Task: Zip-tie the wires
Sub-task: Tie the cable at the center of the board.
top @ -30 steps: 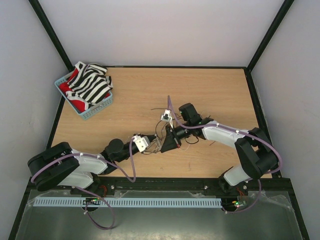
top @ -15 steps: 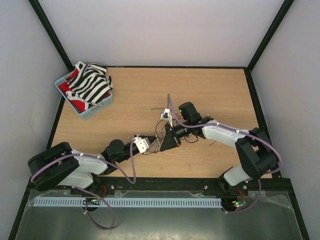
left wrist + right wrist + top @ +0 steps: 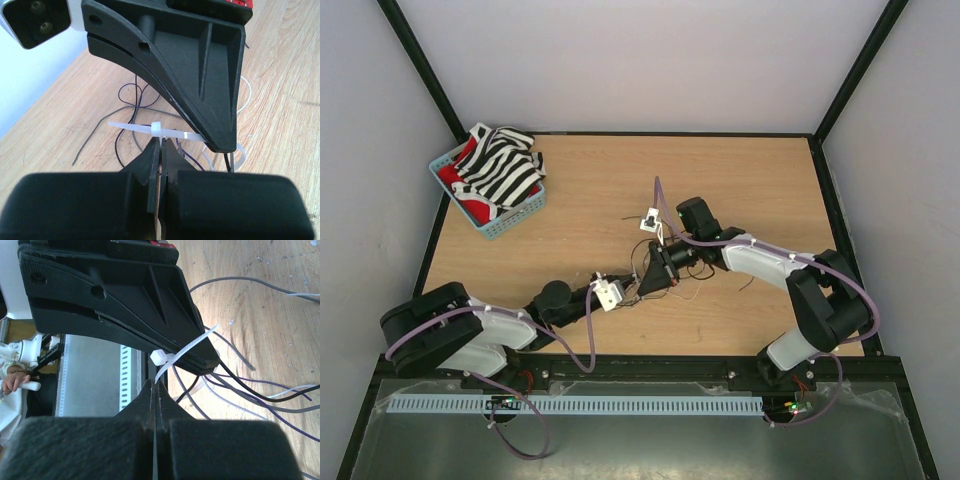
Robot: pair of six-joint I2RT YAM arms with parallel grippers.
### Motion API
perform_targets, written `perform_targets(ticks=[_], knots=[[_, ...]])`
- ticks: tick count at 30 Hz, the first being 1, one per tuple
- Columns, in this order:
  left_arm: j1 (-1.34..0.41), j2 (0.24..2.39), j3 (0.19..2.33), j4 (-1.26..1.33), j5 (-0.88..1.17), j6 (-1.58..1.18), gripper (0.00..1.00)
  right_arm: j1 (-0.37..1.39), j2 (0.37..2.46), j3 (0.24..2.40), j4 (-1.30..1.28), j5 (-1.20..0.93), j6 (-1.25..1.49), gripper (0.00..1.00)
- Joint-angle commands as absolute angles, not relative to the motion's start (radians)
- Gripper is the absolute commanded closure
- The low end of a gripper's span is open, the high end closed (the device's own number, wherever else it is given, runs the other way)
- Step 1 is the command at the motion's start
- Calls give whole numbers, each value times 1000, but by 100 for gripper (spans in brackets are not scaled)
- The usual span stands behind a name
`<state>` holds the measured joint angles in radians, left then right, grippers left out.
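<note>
The wires [image 3: 640, 258] lie as thin dark and pale strands mid-table, between and under both grippers. They also show as wires [image 3: 125, 102] on the wood and as wires [image 3: 250, 385] fanning right. A white zip tie [image 3: 156, 128] spans the two grippers, its free tail pointing left. My left gripper [image 3: 161, 143] is shut on it just below the head. My right gripper [image 3: 154, 382] is shut on the strap of the zip tie [image 3: 160, 358]. From above, the left gripper [image 3: 632, 290] and right gripper [image 3: 651, 280] nearly touch. I cannot tell whether the tie encircles any wires.
A blue basket [image 3: 516, 222] holding striped black-and-white cloth [image 3: 505, 170] and something red stands at the back left corner. A white perforated strip [image 3: 580, 405] runs below the table's front edge. Black frame posts rise at the back corners.
The left gripper has slid slightly right and nearer. The right arm's wrist has shifted a little left and back. Both grippers stay shut on the tie.
</note>
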<state>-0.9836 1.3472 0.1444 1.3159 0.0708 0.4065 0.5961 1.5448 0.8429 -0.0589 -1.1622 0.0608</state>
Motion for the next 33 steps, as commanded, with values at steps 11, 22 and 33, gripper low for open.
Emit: perform_targets(ticks=[11, 22, 33], knots=[[-997, 1368, 159, 1356, 16, 386, 100, 591, 1546, 840, -72, -1202, 60, 100], [-962, 1358, 175, 1357, 56, 306, 100, 590, 1472, 727, -74, -1247, 4, 100], [-956, 1354, 178, 1356, 58, 295, 100, 596, 1438, 697, -71, -1293, -11, 100]])
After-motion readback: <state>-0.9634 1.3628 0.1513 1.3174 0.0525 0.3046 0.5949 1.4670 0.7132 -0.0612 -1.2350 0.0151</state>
